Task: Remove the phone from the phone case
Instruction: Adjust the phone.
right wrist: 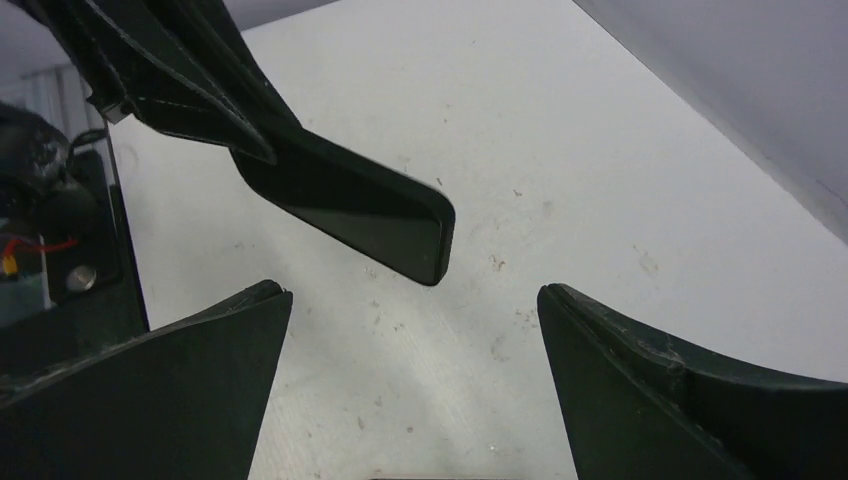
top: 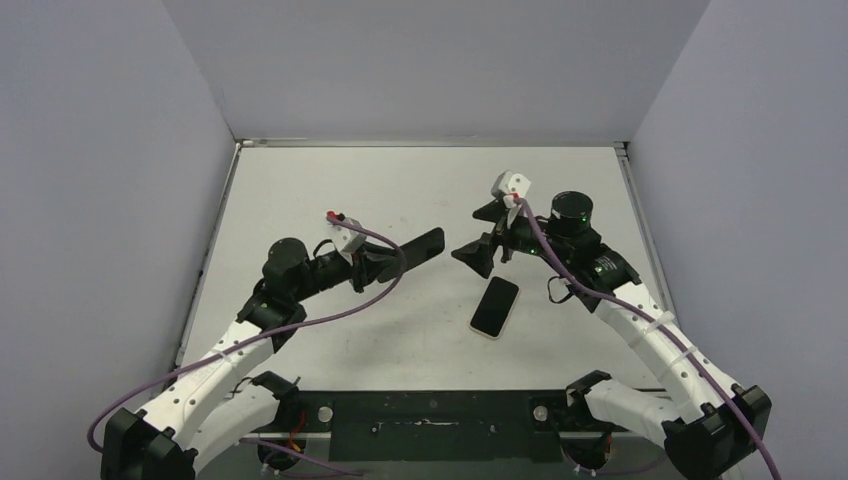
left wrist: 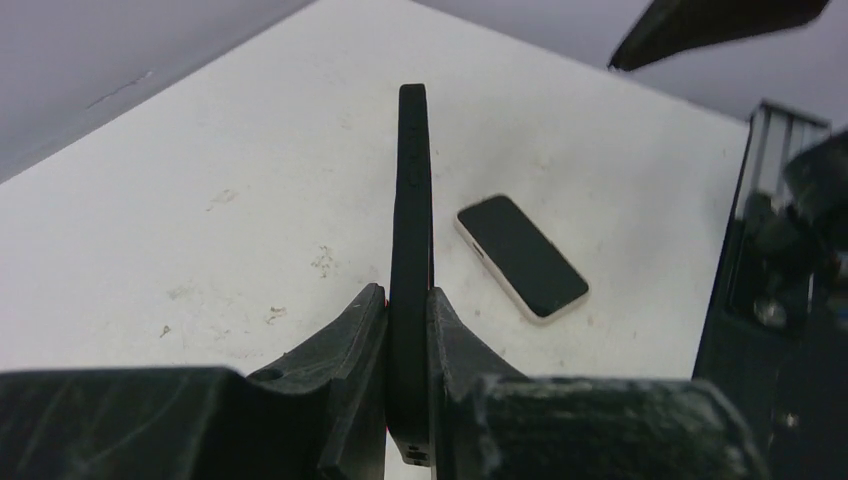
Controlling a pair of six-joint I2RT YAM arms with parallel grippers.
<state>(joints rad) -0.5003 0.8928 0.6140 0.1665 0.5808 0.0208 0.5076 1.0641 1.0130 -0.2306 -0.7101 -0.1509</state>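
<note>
Left gripper clamps phone case, edge-on; right-wrist view shows its face, seemingly empty; right gripper splayed; phone on table.

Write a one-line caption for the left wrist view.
Left hand clamps the black phone case edge-on while the phone lies apart on the white table.

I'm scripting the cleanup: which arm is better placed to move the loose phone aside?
Right, probably: the right pincer is open, empty and close by the phone; the left pincer is shut on the case.
</note>
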